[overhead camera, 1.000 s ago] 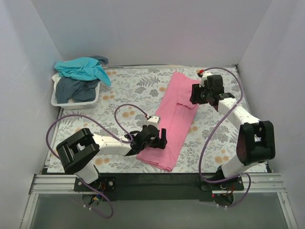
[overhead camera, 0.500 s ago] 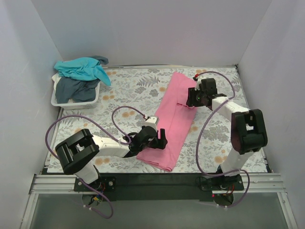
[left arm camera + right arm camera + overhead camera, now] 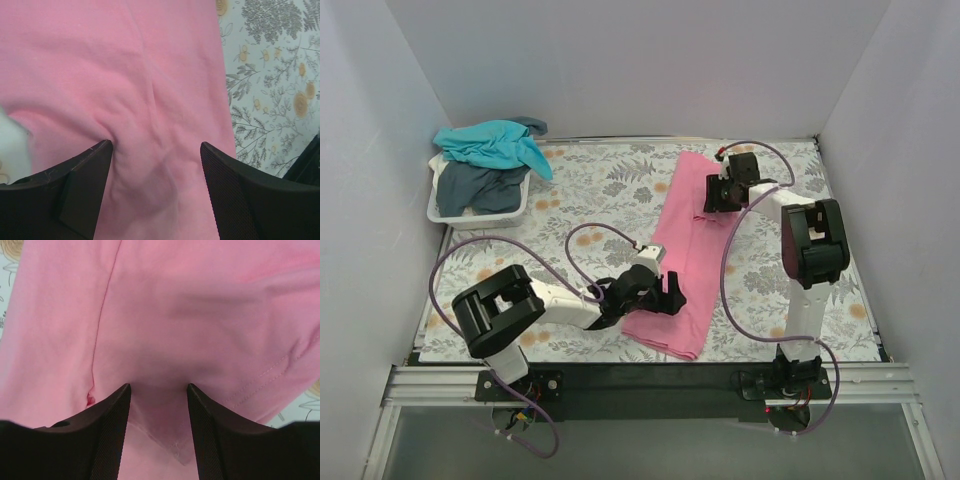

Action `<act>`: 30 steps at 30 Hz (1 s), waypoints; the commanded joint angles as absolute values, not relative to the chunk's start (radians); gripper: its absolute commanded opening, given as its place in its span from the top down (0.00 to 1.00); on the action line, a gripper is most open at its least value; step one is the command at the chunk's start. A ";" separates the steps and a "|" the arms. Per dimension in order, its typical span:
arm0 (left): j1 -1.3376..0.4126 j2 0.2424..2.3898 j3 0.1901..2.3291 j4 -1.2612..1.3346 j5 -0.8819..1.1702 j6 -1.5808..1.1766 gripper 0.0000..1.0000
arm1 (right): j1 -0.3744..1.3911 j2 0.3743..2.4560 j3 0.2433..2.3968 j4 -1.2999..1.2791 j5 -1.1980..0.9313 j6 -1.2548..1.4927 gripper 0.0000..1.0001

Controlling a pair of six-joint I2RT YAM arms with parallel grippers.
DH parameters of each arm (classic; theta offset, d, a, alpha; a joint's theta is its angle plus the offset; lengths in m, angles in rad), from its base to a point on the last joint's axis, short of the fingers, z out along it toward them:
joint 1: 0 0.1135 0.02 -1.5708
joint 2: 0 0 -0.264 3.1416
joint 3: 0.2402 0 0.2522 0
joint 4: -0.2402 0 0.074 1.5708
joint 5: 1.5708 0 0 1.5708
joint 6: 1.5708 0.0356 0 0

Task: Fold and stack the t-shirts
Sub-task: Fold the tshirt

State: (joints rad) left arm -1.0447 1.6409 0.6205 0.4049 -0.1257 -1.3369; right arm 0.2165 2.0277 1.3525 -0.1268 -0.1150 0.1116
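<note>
top: high, behind, looks down on whole tabletop (image 3: 610, 190) | left wrist: close over pink shirt (image 3: 150, 75), near end | right wrist: close, far end | shared: pink shirt

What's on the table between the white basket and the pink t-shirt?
Only bare floral tablecloth, as the top view shows. The white basket and the pink t-shirt lie well apart.

The pink t-shirt (image 3: 685, 250) lies as a long strip on the flowered table (image 3: 590, 190). The left claw (image 3: 670, 297) is over its near part, the right claw (image 3: 710, 197) over its far part.
</note>
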 commanded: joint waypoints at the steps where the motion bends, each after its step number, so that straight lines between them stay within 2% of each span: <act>1: -1.071 1.709 0.626 0.344 -0.012 -1.359 0.34 | 0.219 2.086 1.443 -0.172 -0.113 0.106 0.56; 10: -1.083 1.773 0.690 0.393 0.064 -1.371 0.34 | 0.219 2.272 1.713 -0.273 -0.164 0.087 0.55; 23: -1.086 1.845 0.753 0.373 0.060 -1.356 0.34 | 0.229 2.381 1.878 -0.314 -0.212 0.089 0.55; 30: -1.083 1.845 0.733 0.290 -0.052 -1.351 0.34 | 0.241 2.414 1.934 -0.322 -0.225 0.094 0.55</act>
State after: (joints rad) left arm -1.0725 1.8179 0.7815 0.4782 0.0090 -1.3663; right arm 0.2260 2.3692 1.9015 -0.3000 -0.2119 0.1009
